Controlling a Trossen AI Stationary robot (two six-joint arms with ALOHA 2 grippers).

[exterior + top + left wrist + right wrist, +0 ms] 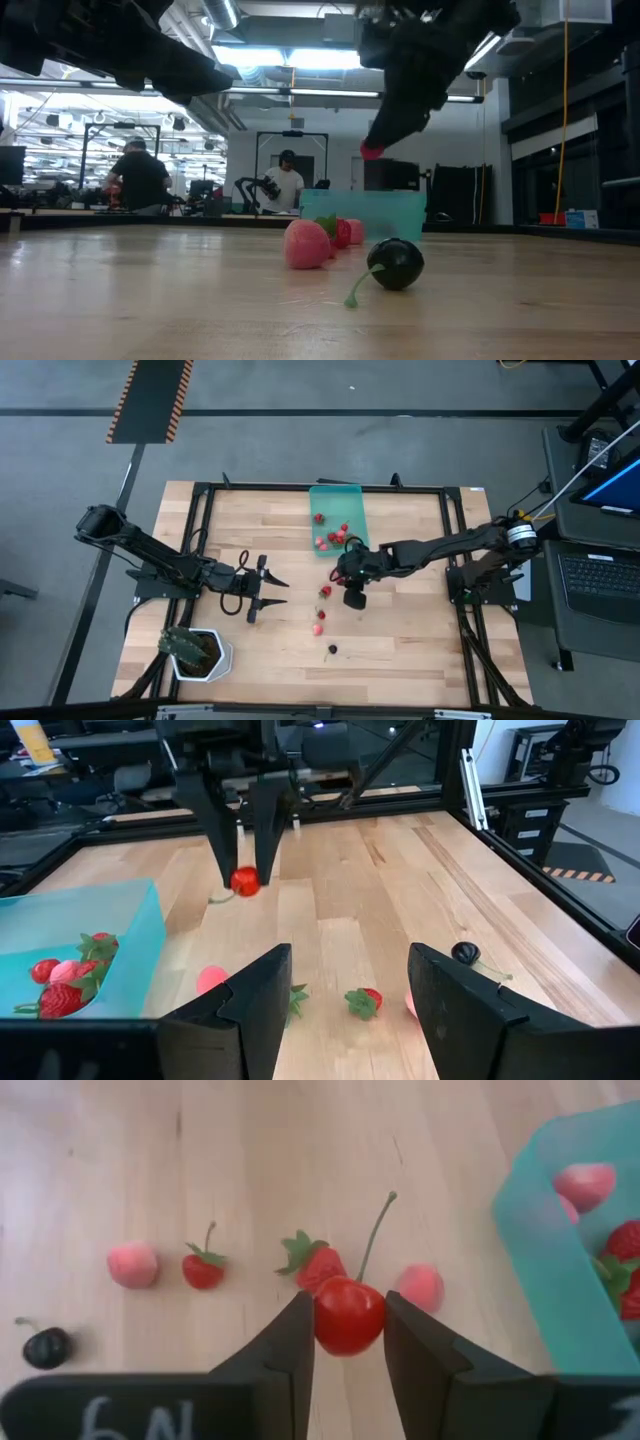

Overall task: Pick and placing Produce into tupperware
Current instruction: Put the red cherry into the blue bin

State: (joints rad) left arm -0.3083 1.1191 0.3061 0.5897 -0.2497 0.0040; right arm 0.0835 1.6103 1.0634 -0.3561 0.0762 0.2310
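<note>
Pinching a red cherry [349,1316] between its fingers, the right gripper [352,592] hung above the table [420,650], just short of the near end of the teal tub [352,495]. The fruit sat at the fingertips with its stem poking up and free, and it was lifted clear of the wood, most likely so it could be carried over the tub's low wall and dropped inside.

The left gripper [268,590] waited on its own side of the table with its fingers spread and nothing between them, pointed toward the loose fruit.

Counting what lay loose: two pink berries [133,1265], two red strawberries with green tops [204,1269] and one dark berry [46,1347], five pieces in all. Inside the tub there were about six red and pink pieces [331,537], though the heap made an exact count uncertain.
</note>
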